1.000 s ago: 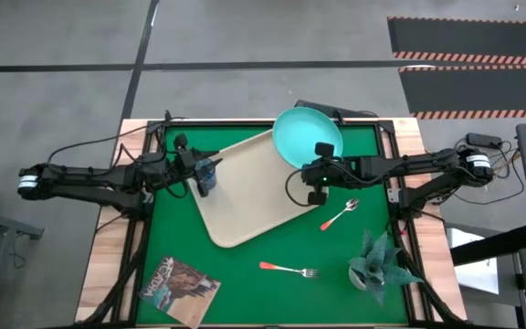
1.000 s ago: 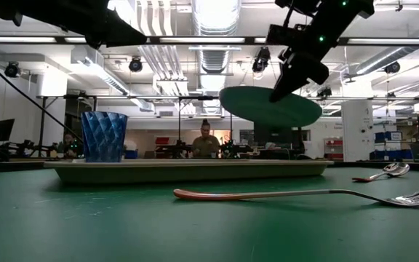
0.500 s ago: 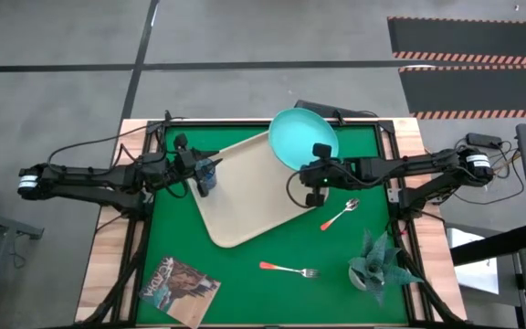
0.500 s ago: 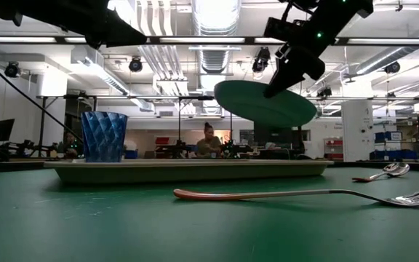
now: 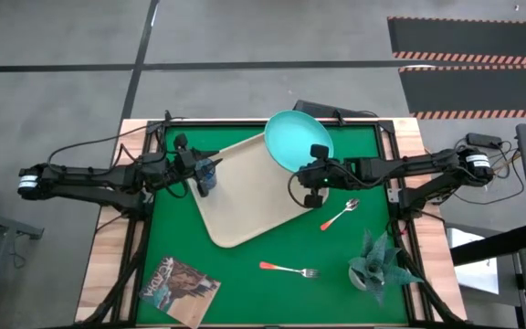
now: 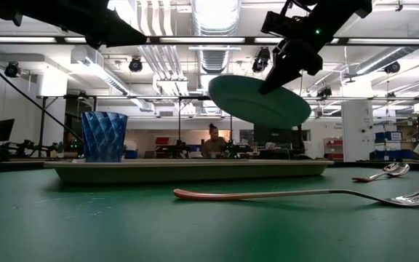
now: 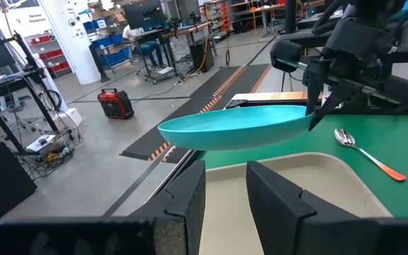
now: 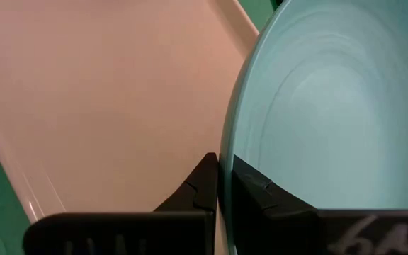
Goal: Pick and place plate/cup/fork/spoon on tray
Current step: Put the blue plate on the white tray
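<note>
I see my right gripper point(image 5: 315, 176) pinched shut on the rim of the plate point(image 5: 299, 140), a plain round turquoise dish with a shallow rim, held tilted in the air above the far corner of the beige tray point(image 5: 245, 192). My left gripper point(image 5: 205, 174) hangs open and empty in the air above the ribbed blue cup point(image 6: 104, 136) standing on the tray. I can read no writing anywhere.
</note>
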